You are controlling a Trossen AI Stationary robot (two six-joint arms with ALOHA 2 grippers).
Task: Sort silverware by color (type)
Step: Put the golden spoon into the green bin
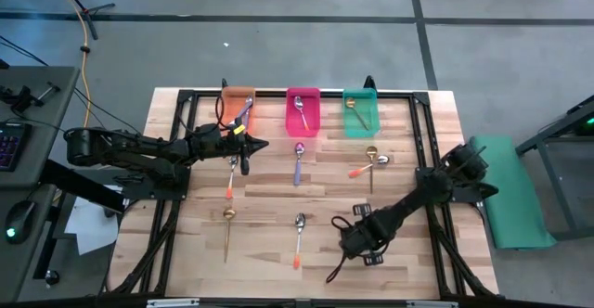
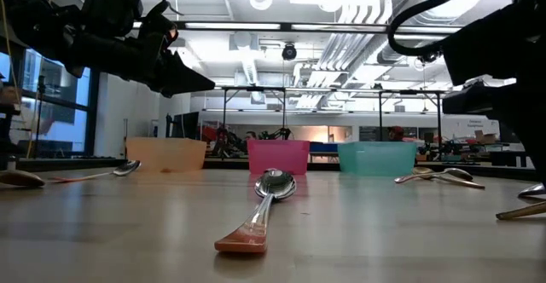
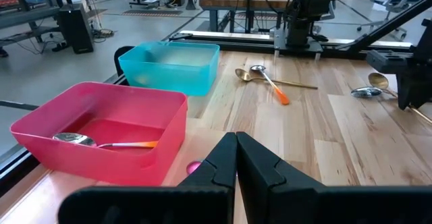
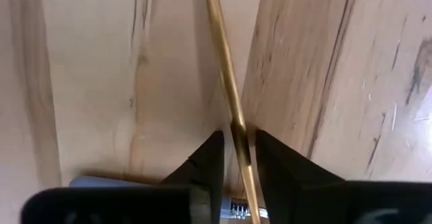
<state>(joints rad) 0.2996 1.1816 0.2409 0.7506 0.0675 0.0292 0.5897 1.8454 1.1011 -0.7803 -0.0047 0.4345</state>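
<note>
Gold spoon (image 4: pixel 228 89) handle between right tool (image 4: pixel 239 158) fingers, still closing; left tool (image 3: pixel 236 158) together.

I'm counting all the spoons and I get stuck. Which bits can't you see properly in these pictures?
- Gold spoon at the right tool: right wrist view's edges cut off its bowl; from above the arm covers it.
- Something pink beneath the left tool: left wrist view shows only a sliver.
- Orange bin: low view's cloudy wall hides what's inside.
</note>
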